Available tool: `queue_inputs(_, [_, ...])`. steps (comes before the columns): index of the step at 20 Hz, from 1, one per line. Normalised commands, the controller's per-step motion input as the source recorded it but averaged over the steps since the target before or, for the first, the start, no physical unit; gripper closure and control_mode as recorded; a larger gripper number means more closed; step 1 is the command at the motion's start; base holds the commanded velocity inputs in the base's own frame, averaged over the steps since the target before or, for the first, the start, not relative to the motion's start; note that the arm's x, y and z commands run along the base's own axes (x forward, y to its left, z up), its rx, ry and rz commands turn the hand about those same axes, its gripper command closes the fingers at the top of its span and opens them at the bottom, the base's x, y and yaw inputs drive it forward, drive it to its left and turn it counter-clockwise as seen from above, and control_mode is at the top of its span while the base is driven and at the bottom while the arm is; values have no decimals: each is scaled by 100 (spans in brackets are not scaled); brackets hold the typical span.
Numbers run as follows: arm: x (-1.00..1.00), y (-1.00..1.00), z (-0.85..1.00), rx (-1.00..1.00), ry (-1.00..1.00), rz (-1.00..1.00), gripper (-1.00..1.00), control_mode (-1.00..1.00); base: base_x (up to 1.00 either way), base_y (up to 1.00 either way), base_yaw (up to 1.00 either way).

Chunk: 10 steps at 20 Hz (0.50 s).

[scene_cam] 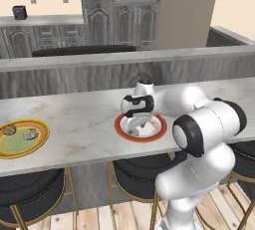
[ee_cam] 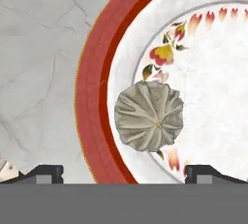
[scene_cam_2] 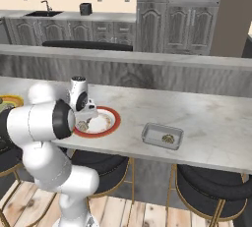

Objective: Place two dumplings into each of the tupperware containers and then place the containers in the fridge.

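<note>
Grey-tan pleated dumpling (ee_cam: 149,116) sits near the red-rimmed white round plate's (ee_cam: 92,92) rim, under the spread gripper (ee_cam: 123,172). Closing off-centre could nudge it over the rim onto the marble bench (ee_cam: 38,48)

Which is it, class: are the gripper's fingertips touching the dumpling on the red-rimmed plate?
Apart. In the hand view the fingertips stand wide on either side of the dumpling, with bare plate between.

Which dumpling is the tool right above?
The dumpling on the red-rimmed plate; it sits between the open tool tips. Others lie on the yellow-rimmed plate and in the container.
</note>
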Motion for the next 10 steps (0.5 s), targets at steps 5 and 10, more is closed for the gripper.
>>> queue_inputs(5, [28,3,-47,0,9,0,-100,-100,0,0,0])
queue_inputs(10, [28,5,-7,0,0,0,-100,-100,0,0,0])
